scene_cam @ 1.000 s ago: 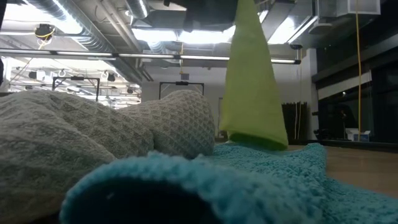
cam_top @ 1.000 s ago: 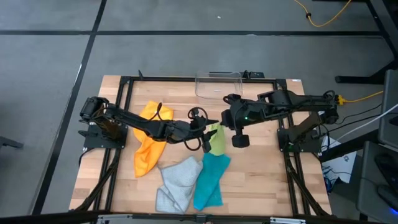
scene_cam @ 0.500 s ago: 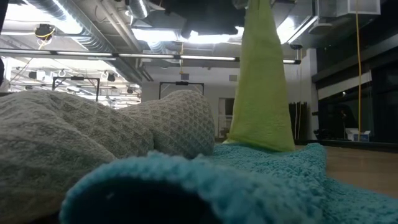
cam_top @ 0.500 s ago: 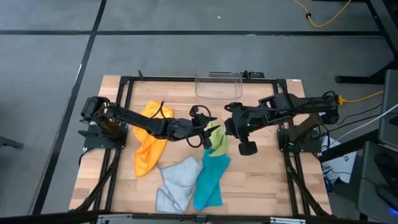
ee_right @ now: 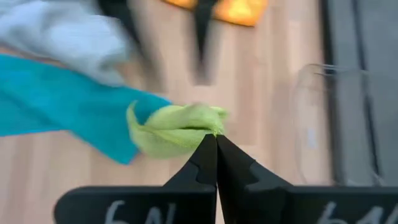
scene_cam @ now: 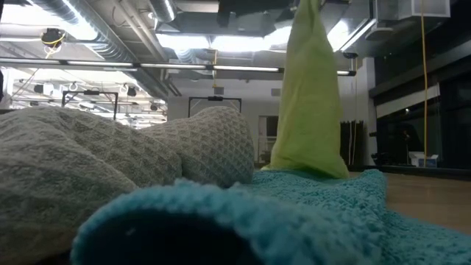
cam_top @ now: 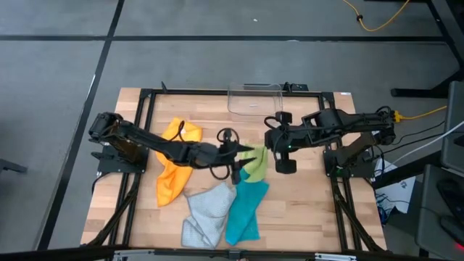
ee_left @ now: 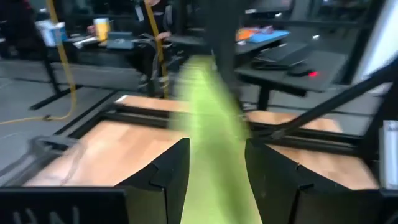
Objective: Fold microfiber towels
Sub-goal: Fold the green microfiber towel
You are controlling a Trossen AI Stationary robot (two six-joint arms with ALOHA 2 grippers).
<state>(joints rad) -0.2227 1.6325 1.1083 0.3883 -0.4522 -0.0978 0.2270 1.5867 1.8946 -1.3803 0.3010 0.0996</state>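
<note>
The lime green towel (cam_top: 255,164) hangs at mid-table between my two grippers. In the low view its lower end (scene_cam: 309,163) rests on the teal blue towel (cam_top: 245,206). My right gripper (ee_right: 216,138) is shut on its top. My left gripper (ee_left: 217,180) reaches in from the left, its open fingers pointing at the hanging towel (ee_left: 214,149) just beyond their tips. The light grey towel (cam_top: 206,209) and the orange towel (cam_top: 176,165) lie crumpled on the table. My left gripper has nothing between its two fingers (ee_left: 168,177), coming level from the table's left. The lime green towel hangs just beyond the gap and runs up toward the right gripper. Which part of the towel this is, I cannot tell. My right gripper pinches a bunched top edge of the lime green towel (ee_right: 211,124) at the tips of its shut fingers, from above. The towel (scene_cam: 305,88) hangs below the fingers, and its lower end lies on the teal blue towel.
A clear plastic bin (cam_top: 255,98) stands at the table's far edge, behind the grippers. The teal blue and light grey towels lie toward the near edge, the orange one at the left. Bare wood (cam_top: 304,196) shows at the right.
My right arm's wrist has turned while its gripper stays shut on the towel's top. The hanging lime green towel has shifted a little toward the table's right. My left gripper has stayed beside the towel.
</note>
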